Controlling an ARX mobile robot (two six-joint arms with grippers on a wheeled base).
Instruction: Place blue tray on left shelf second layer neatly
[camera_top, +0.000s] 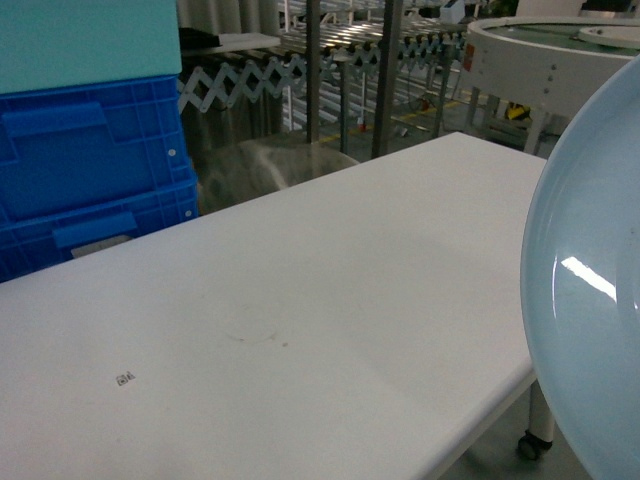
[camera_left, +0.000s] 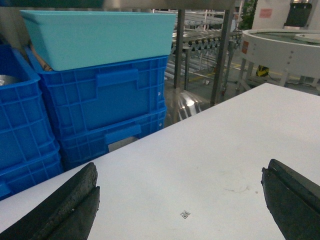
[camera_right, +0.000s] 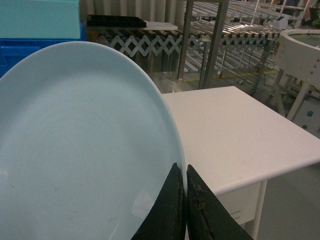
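Note:
The blue tray (camera_right: 80, 150), pale and smooth, stands on edge and fills the left of the right wrist view. My right gripper (camera_right: 180, 167) is shut on its rim, one finger on each face. In the head view the blue tray (camera_top: 590, 300) hangs at the right edge, over the table's end; neither gripper shows there. My left gripper (camera_left: 180, 172) is open low over the white table (camera_left: 210, 150), nothing between its fingers. Steel posts (camera_left: 178, 47) and a top rail (camera_left: 165, 4) of the left shelf show to the right of and above the blue crates; I cannot tell which tier is its second layer.
Deep-blue ribbed crates (camera_top: 90, 170) with a teal tub (camera_top: 90, 40) on top stand at the table's far left. Behind are a roller conveyor (camera_top: 400, 40) and a round white machine (camera_top: 540, 60). A small printed marker (camera_top: 125, 378) lies on the table.

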